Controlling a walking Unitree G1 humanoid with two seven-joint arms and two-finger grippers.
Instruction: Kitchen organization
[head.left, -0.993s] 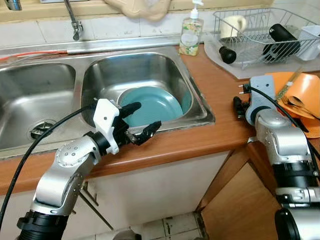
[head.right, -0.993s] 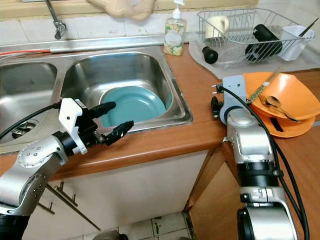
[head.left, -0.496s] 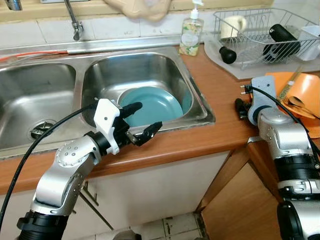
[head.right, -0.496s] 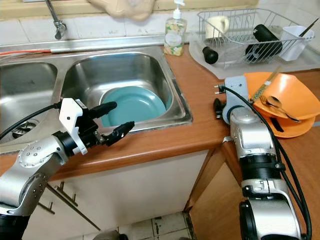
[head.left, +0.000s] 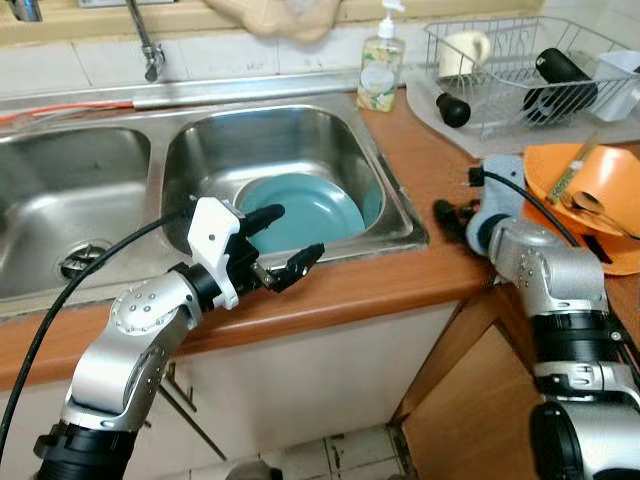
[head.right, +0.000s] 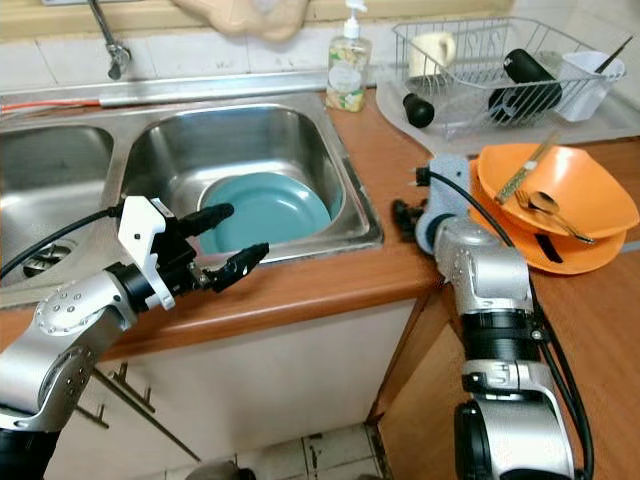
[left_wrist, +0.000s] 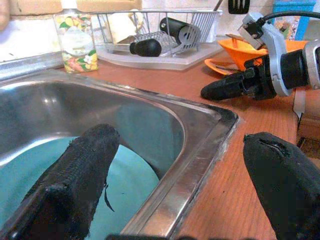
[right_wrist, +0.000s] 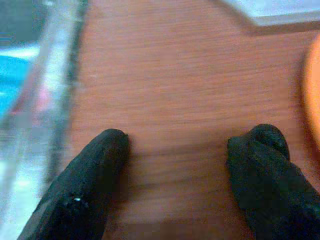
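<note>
Wooden countertop (head.left: 420, 170) spans mid-frame; left gripper (head.left: 282, 243), fingers spread, hovers over the steel sink's (head.left: 395, 215) front rim; right gripper (right_wrist: 175, 175), released, above bare counter.

A round teal plate (head.left: 300, 210) is seen at frame centre, lying flat in the right sink basin (head.left: 250, 130), its reflection on the basin's right wall.

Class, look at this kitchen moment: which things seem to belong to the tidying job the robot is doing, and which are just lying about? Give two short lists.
Likely part of the job:
teal plate in the right sink basin
left gripper, fingers open at the basin's front rim
right gripper, open over the wooden counter
orange bowls holding cutlery

Just lying about:
soap bottle
dish rack
tap
</note>
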